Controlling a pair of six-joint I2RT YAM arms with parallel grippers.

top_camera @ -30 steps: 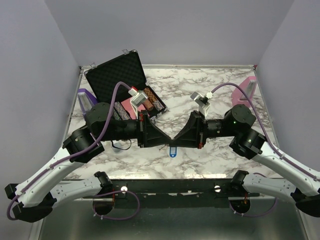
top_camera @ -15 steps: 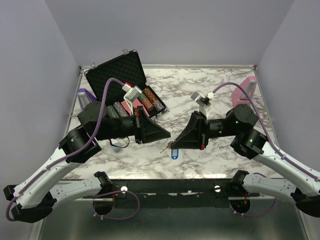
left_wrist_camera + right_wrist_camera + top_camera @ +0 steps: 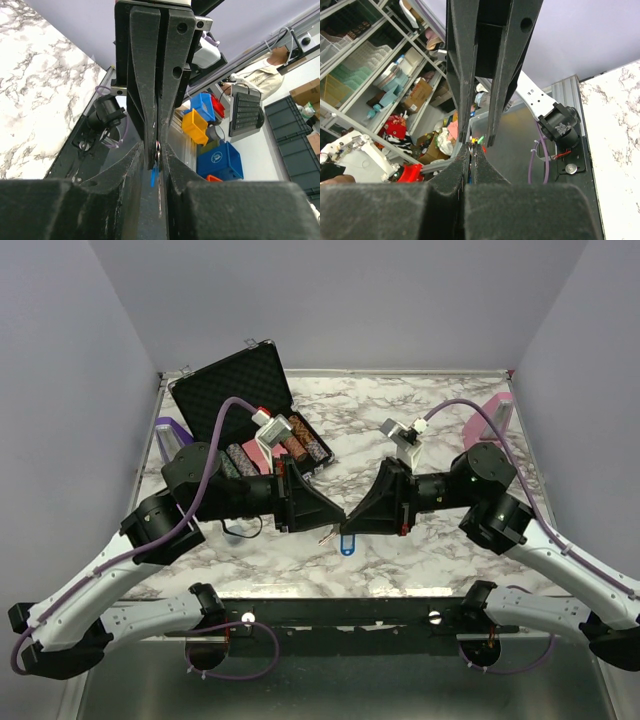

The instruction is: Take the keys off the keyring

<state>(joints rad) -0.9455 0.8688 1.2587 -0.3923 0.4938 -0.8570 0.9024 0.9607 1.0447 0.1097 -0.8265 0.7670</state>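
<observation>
My right gripper (image 3: 351, 521) is shut on the keyring's thin metal ring (image 3: 157, 146) and holds it above the marble table. The blue oval tag (image 3: 347, 545) hangs below the ring and shows edge-on in the left wrist view (image 3: 152, 176). A thin sliver, the key (image 3: 159, 197), hangs beside the tag. My left gripper (image 3: 340, 517) meets the right one tip to tip. Its jaws are a narrow gap apart, one on each side of the ring and the right fingertips (image 3: 150, 135). In the right wrist view my right gripper (image 3: 471, 148) is pressed shut with the left fingers (image 3: 462, 75) above it.
An open black poker chip case (image 3: 250, 410) with rows of striped chips (image 3: 300, 440) stands at the back left behind my left arm. A purple object (image 3: 170, 435) sits at the left edge and a pink one (image 3: 490, 415) at the right edge.
One second ago the grippers were tip to tip. Half a second ago the left gripper had drawn back to the left. Now it is back against the right gripper at the ring.
</observation>
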